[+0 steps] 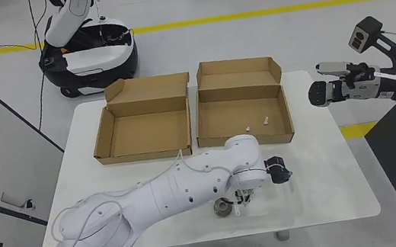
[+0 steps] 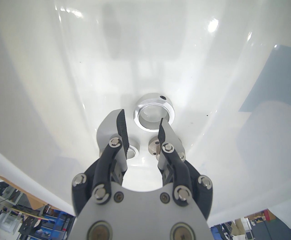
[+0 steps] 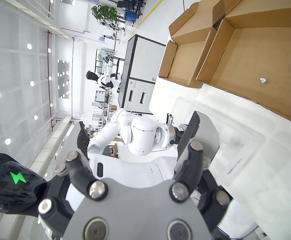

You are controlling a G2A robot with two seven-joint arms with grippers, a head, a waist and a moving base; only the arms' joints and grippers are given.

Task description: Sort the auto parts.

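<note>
Found the left box bare of parts at the far side of the table. Noted the left gripper low over the near part of the table, jaws spread, nothing held, straddling only the near rim of a silver ring collar lying flat on the white top. Saw one fingertip over that rim; could not tell whether touching. Spotted two smaller metal pieces just beside the collar, partly hidden behind the fingers.

Judged the step in hand as picking up the collar. Reckoned it best done by easing forward to bracket the full outer wall with both pads. Then by dropping low enough to grip the side rather than the top edge, and closing squarely to keep the smooth round metal from slipping out or knocking its neighbours.

Marked the right box beside the first, holding two small fasteners; could not tell which box suited the collar. Saw the right gripper out by the table's right edge, jaws wide, empty.
</note>
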